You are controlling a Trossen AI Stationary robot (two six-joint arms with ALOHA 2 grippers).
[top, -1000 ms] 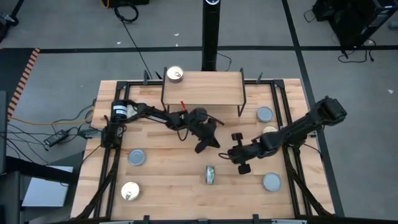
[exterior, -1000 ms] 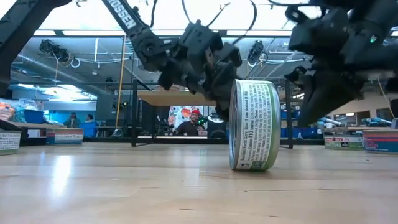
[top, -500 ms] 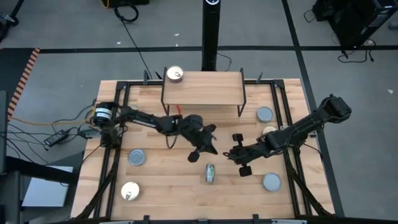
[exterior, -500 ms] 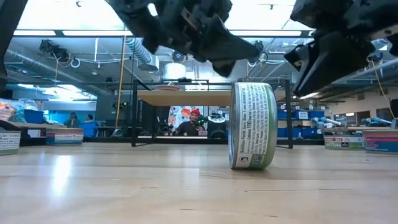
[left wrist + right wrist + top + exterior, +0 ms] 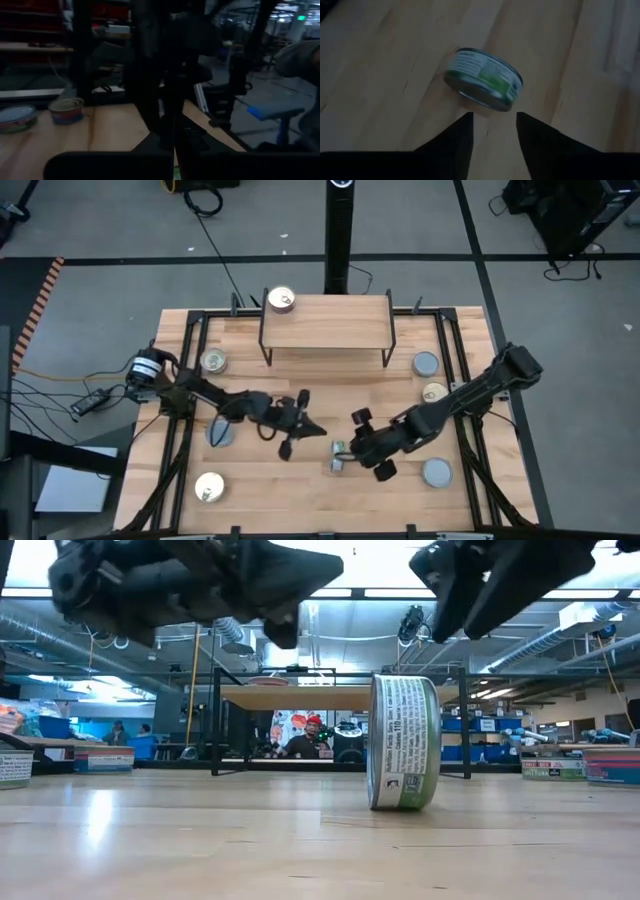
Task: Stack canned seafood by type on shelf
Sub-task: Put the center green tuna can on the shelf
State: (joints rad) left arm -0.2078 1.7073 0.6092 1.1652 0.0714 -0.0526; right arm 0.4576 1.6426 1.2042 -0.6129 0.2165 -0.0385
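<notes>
The green-labelled tin stands on its rim on the surface well in front of the shelf, so the right pincer, fingers spread just beside it, may roll it away; the left pincer is pressed together.

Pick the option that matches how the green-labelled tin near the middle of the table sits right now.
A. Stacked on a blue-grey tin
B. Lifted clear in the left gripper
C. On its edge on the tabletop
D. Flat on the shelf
C: in the low view the green-labelled tin stands on its rim on the tabletop, held by no gripper; the high view shows it edge-on beside the right gripper.
</notes>
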